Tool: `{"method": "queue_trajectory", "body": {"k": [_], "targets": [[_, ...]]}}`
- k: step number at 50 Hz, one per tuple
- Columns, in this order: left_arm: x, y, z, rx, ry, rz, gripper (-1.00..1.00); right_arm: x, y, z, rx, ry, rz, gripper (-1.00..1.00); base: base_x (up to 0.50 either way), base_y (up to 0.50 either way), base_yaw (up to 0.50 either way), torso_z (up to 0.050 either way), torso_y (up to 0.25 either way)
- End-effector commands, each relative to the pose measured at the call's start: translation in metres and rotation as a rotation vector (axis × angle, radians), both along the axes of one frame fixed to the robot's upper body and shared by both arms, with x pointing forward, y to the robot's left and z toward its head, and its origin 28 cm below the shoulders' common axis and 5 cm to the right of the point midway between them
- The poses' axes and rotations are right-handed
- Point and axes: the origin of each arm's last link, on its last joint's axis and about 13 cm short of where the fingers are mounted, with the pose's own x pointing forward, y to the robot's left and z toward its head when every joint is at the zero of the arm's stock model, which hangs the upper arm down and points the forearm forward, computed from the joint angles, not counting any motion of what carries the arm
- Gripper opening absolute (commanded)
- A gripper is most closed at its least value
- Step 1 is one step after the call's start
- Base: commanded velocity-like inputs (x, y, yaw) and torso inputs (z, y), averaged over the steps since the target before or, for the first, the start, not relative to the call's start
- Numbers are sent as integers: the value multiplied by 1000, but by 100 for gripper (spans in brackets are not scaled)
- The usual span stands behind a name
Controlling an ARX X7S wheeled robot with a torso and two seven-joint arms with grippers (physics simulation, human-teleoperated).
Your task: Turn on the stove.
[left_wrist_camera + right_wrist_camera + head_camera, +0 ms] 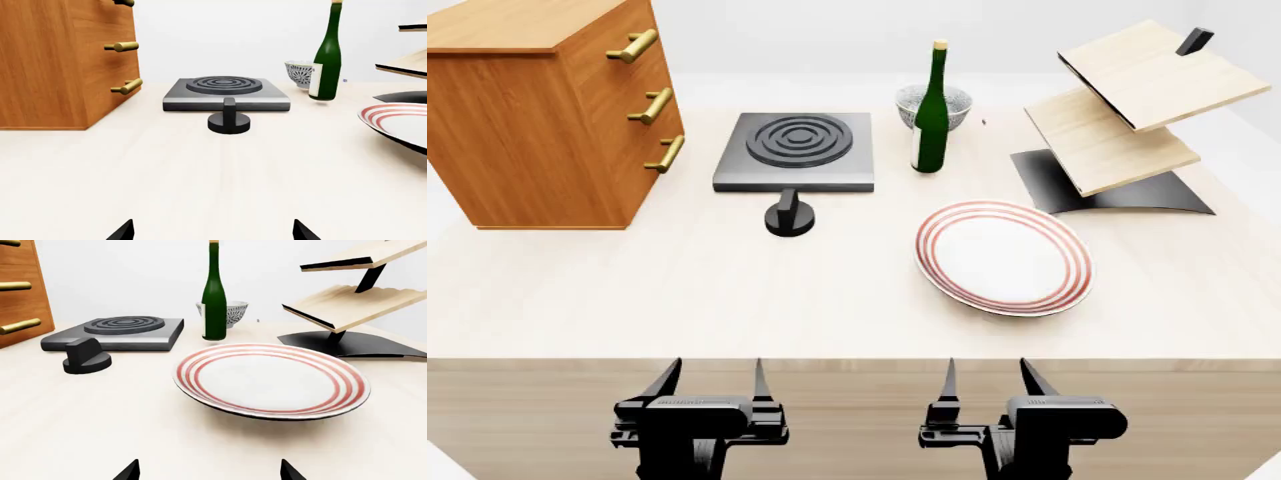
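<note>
The stove is a flat dark grey hotplate with a ringed round burner at the back middle of the light wood table. It also shows in the left wrist view and the right wrist view. Its small black round knob stands just in front of it, its grip bar pointing toward the stove; the knob also shows in the left wrist view and the right wrist view. My left gripper and right gripper are both open and empty at the table's near edge, well short of the knob.
A wooden drawer cabinet with brass handles stands at the back left. A green bottle and a patterned bowl stand right of the stove. A red-ringed white plate lies right of centre. A tilted wooden two-tier rack stands at the back right.
</note>
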Motion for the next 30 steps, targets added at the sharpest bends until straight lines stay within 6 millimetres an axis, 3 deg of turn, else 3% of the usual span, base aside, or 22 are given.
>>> {"method": "queue_trajectory", "body": {"k": [1,11,15,16,19,20,22,24,30], "targets": [[0,0,0,0,0,0,100,0,0,0,0,0,0,100,0,0,0,0,0],[-1,-1,-6,5,58,-16,100,-4,2,0,-22,-27,30,100,0,0,0,0,0],[4,1,-8,-5,128,3,100,2,1,-3,15,64,23,100,0,0,0,0,0],[9,1,-4,80,154,-22,100,6,-1,-1,32,110,7,100,0,0,0,0,0],[11,3,22,85,95,-25,100,9,-3,11,22,109,14,100,0,0,0,0,0],[8,3,44,113,72,-47,100,8,-4,30,19,99,13,100,0,0,0,0,0],[4,3,64,89,65,-73,100,6,-6,48,22,76,24,100,0,0,0,0,0],[-3,4,96,45,74,-117,100,0,-8,81,19,21,46,100,0,0,0,0,0],[-14,6,141,-11,146,-138,100,-14,-10,132,4,-4,62,100,0,0,0,0,0]]}}
